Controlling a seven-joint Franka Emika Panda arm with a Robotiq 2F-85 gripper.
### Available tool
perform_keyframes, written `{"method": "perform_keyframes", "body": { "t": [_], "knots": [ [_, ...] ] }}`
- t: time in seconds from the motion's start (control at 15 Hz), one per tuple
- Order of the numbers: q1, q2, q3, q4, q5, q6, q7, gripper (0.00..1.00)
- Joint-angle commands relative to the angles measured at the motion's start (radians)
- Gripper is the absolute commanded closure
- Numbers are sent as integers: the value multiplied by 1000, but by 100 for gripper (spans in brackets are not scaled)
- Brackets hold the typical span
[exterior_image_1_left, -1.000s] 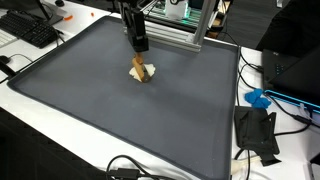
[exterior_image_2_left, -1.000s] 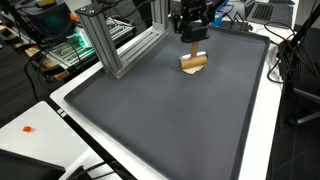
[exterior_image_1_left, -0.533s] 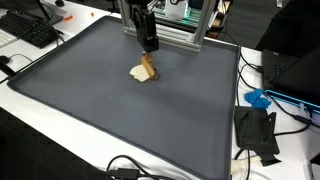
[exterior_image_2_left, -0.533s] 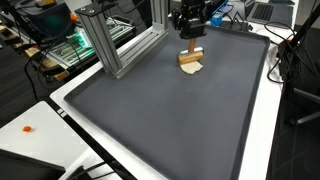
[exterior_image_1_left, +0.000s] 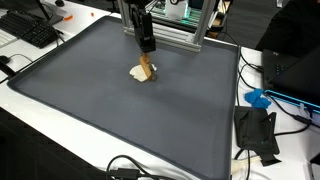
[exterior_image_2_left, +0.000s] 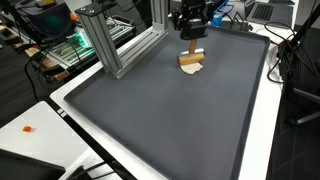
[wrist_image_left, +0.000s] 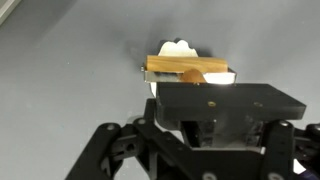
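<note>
While the keyboard (exterior_image_1_left: 32, 30) sits far left, the gripper (exterior_image_1_left: 148, 54) hangs over the grey mat (exterior_image_1_left: 90, 110), directly above the wooden piece (exterior_image_1_left: 145, 71) near the mat's far edge. The fingers are closed on the wooden piece's handle. Aluminium frame (exterior_image_1_left: 195, 36) stands behind.

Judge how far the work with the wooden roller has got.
Done: the gripper is at the roller, which sits against a white piece on the mat. In hand: rolling out the white piece with the roller already held. Left, likely: lifting the roller clear.
</note>
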Motion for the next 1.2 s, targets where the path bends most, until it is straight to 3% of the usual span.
{"method": "perform_keyframes", "body": {
  "t": [0.0, 0.4, 1.13],
  "knots": [
    [7, 20, -27, -27, -73, 66, 79, 44],
    [6, 27, -38, -29, -136, 100, 159, 44],
    [-2, 15, 5, -22, 37, -41, -72, 44]
  ]
}}
